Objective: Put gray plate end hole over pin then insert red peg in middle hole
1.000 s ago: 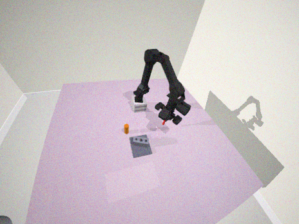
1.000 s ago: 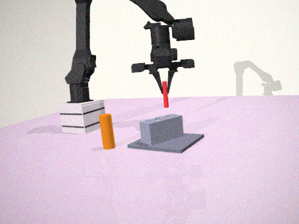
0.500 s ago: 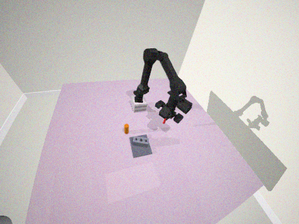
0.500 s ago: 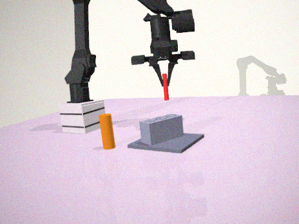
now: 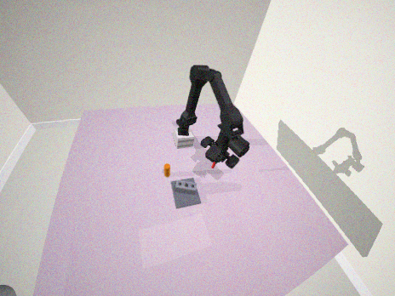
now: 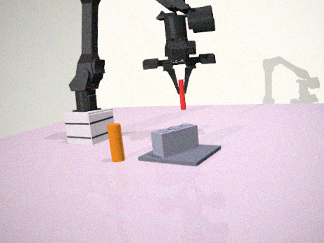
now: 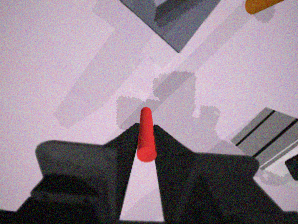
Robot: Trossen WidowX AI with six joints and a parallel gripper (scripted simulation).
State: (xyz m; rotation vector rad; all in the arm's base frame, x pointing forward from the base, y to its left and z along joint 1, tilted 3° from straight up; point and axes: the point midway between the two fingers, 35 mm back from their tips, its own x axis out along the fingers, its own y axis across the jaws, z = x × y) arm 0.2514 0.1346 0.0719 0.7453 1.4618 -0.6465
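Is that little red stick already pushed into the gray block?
No, the red peg hangs upright in the air, pinched by the end effector, well above the gray plate on its base.

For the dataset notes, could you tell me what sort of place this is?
Probably a bare robot test cell: plain walls, a lilac mat, an arm on a small white pedestal, and only assembly pieces such as the gray plate.

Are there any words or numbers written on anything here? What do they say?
None: no words, numbers or signs show in any view.
The white stand has only two black stripes, no letters.
The red peg, orange cylinder, gray plate and gripper are plain.
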